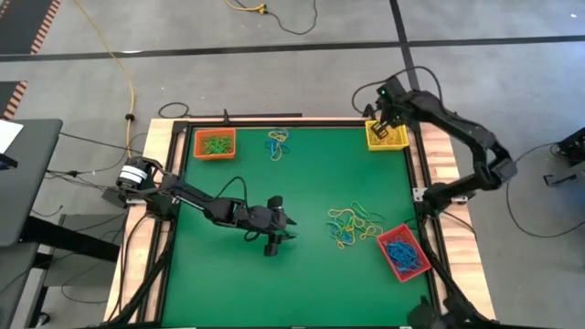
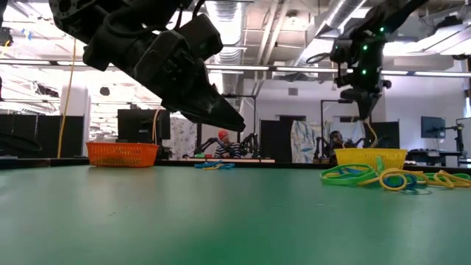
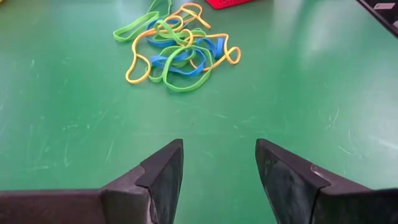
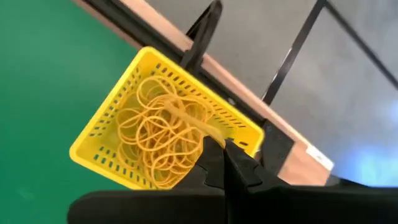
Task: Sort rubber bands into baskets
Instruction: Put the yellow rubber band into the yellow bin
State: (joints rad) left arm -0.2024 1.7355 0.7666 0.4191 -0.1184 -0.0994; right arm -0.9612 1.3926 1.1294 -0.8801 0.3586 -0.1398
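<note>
Two loose heaps of rubber bands lie on the green mat (image 1: 302,274): a larger tangle (image 1: 353,224) of yellow, blue and green near the red basket (image 1: 403,253), which holds blue bands, and a smaller cluster (image 1: 278,143) at the far edge between the orange basket (image 1: 215,143), holding green ones, and the yellow basket (image 1: 387,136), filled with yellow loops. The right gripper (image 4: 225,151) hangs over the yellow basket with its fingers pressed together on a yellow band. The left gripper (image 3: 219,163) hovers above bare mat just short of the larger tangle, fingers spread and empty. The mat is scuffed, framed by wood. Beyond it, grey floor, cables, ceiling lights and a person (image 2: 223,141) seated at a distant bench.
</note>
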